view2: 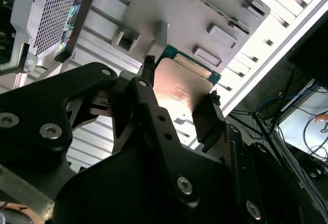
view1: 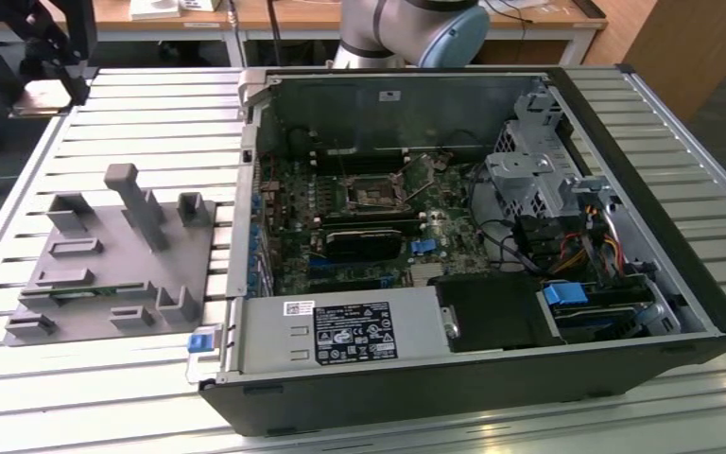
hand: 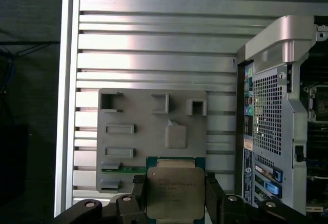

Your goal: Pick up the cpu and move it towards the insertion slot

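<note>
Your gripper [hand: 176, 199] is clamped on the cpu [hand: 174, 193]; in both wrist views you can see a black finger pressed against each of two opposite edges of the chip, its silvery metal top facing the first wrist camera and its green border showing along one free edge; in the second wrist view the gripper [view2: 180, 88] holds the cpu [view2: 179, 93] tilted, its metal face catching a pinkish glare.

You have the chip high above the table, lifted well clear of the grey fixture tray [hand: 148, 131].

In the exterior view the grey fixture tray [view1: 98, 255] lies on the slatted table [view1: 148, 104] close to the table edge at the exterior view's left; the open computer case [view1: 464, 388] sits just beside it and fills the table's middle and the exterior view's right.

The insertion slot [view1: 373, 192] is inside that case, on the motherboard, in its half toward the case's far wall; its dark centre is uncovered inside the metal frame; the cpu is well apart from it, outside the case wall.
</note>
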